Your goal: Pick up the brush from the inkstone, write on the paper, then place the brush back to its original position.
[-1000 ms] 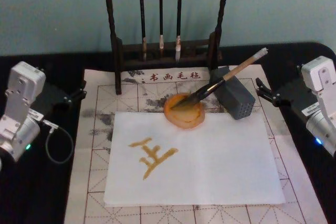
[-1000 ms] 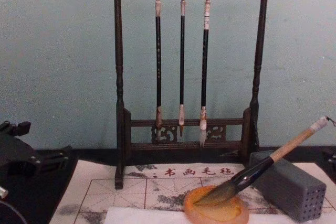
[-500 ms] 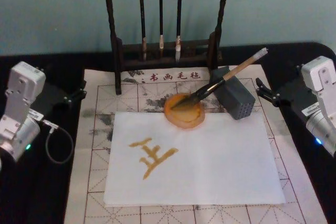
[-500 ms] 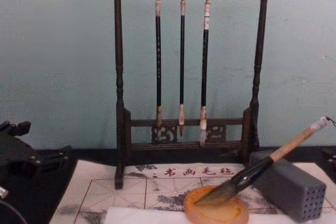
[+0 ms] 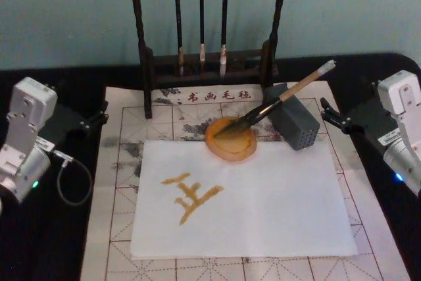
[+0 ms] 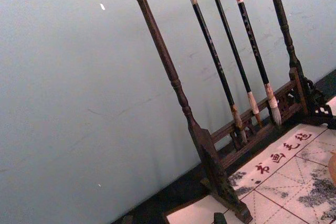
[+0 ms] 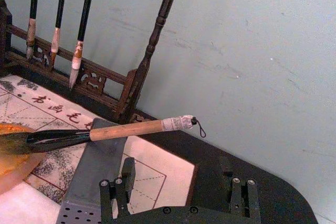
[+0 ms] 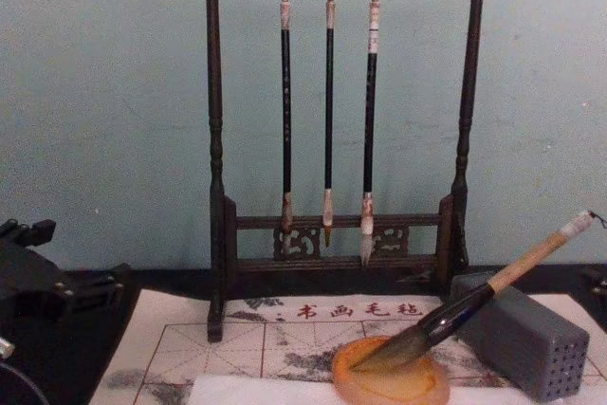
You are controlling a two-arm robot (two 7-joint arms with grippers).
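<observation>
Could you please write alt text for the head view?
The brush rests with its bristles in the orange inkstone and its handle on a grey block; the paper bears one ochre character. The left gripper and right gripper flank the mat.

holds left arm low at the left side, left gripper pointed inward, fingers apart and empty. holds right arm low at the right side, right gripper pointed inward, fingers spread wide, gripping nothing. mirrors one pose in the other, both parked.
</observation>
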